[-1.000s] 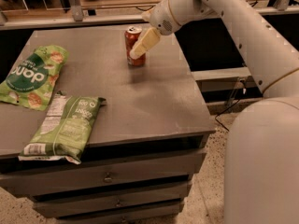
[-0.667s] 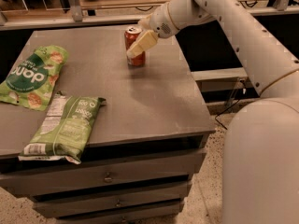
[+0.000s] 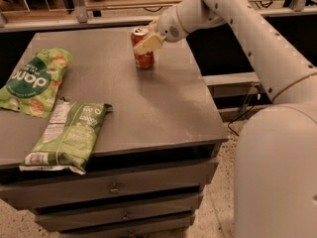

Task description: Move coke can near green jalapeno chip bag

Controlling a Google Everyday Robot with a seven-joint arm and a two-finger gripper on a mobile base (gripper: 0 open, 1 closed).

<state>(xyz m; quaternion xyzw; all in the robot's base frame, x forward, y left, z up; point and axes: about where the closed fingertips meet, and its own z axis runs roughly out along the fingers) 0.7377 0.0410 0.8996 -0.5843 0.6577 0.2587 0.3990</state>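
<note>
The coke can [image 3: 144, 60], red with a silver top, stands upright at the back middle of the grey table [image 3: 153, 108]. My gripper [image 3: 147, 42] is at the can's upper part, coming in from the right, and covers the can's top half. The green jalapeno chip bag [image 3: 69, 133], olive green with a white label panel, lies flat at the table's front left edge, far from the can.
A brighter green chip bag [image 3: 33, 81] with big white letters lies at the table's left side. Drawers [image 3: 119, 187] sit under the tabletop. My white arm [image 3: 247, 29] reaches over the table's right back corner, and my body [image 3: 277, 172] stands at the right.
The gripper has shifted slightly left and down against the can. The can stands in the same place, and the bags have not moved.
</note>
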